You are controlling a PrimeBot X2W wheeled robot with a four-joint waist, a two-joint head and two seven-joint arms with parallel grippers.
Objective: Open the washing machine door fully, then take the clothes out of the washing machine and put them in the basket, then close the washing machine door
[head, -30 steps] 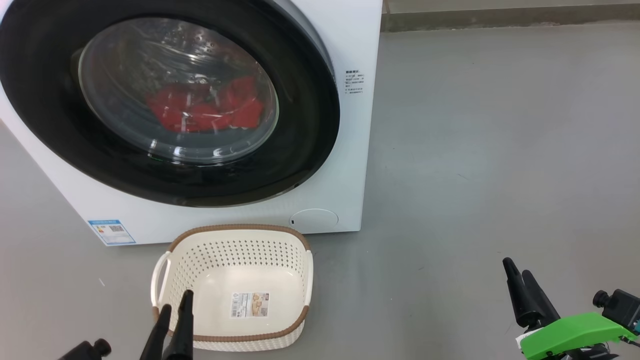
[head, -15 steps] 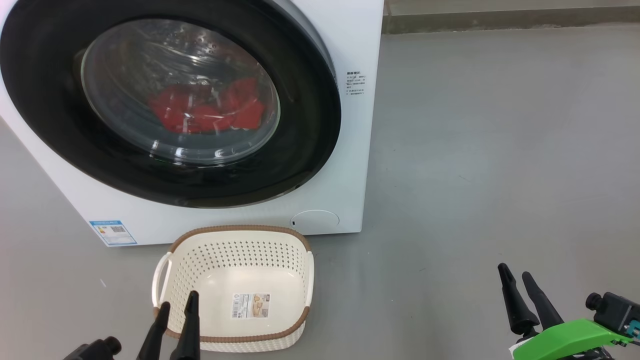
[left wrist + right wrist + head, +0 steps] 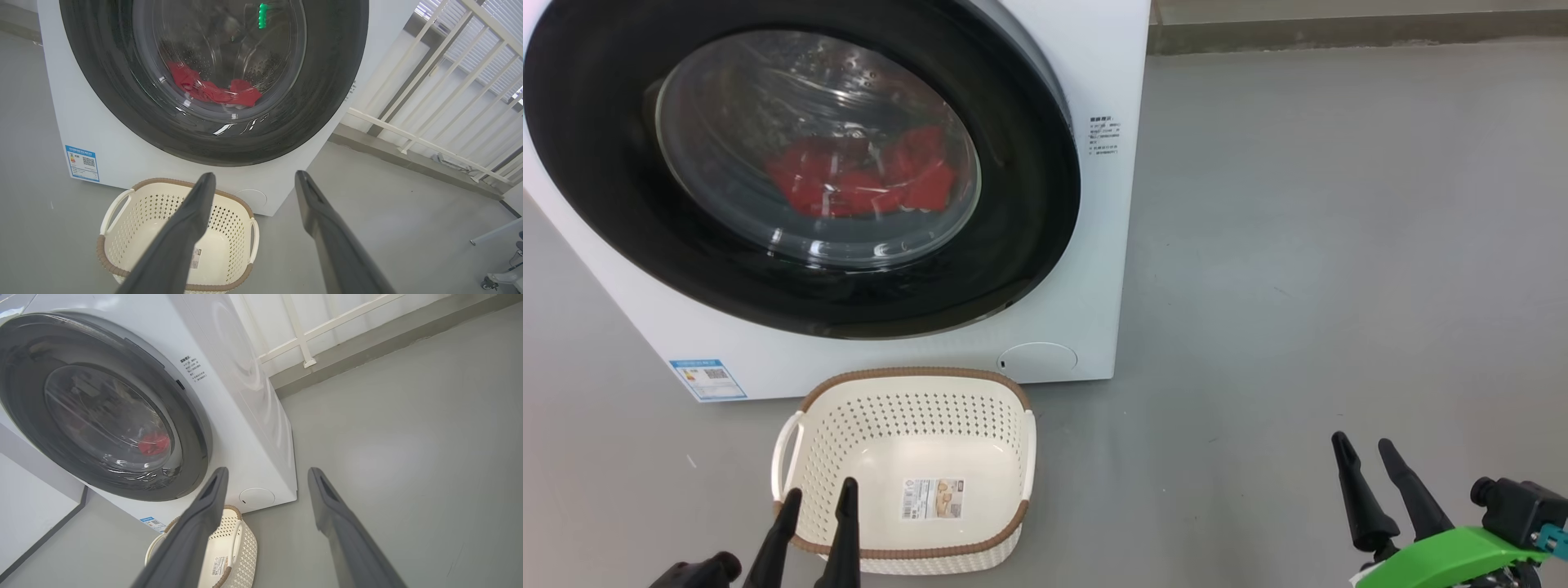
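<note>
Washing machine door (image 3: pixel 1029 204), top off-frame.

**Supporting surface:** smooth, matt grey floor (image 3: pixel 1298 245) with a few faint scuff marks.

**Items standing directly on it:**
- The washing machine (image 3: pixel 1107 269), a white front-loading cabinet with its base flat on the floor.
- The basket (image 3: pixel 907 373), cream perforated plastic with a brown woven-look rim. It stands upright just in front of the washing machine's lower front edge, long side parallel to that edge. Contact between the two cannot be determined.

**Boundary:** a low grey kerb (image 3: pixel 1339 34) runs behind the washing machine and on past its right side.
</note>
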